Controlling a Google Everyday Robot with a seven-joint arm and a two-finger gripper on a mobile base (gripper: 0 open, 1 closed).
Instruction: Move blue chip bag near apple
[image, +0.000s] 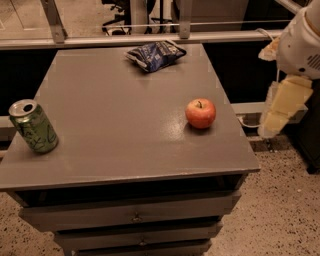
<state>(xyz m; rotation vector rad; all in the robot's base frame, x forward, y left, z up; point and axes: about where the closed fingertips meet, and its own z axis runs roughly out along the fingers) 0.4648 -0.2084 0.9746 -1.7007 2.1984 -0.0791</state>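
**Bag at the far edge, apple at the right, arm off to the side**

From my one camera view I look down on a grey worktop (115, 115) with drawers (135, 212) beneath it. The blue chip bag (155, 55) lies crumpled at the far edge, a little right of the middle, with its white print facing up. The apple (200, 113) sits upright, stem on top, towards the right edge and nearer to me. The two are well apart, with bare surface between them. A green can (34, 126) stands at the left edge, tilted slightly, its open top showing.

The end effector (274, 122) hangs beyond the worktop's right side, pointing down, level with the apple but clear of it. It touches nothing on the worktop. It is fully open.
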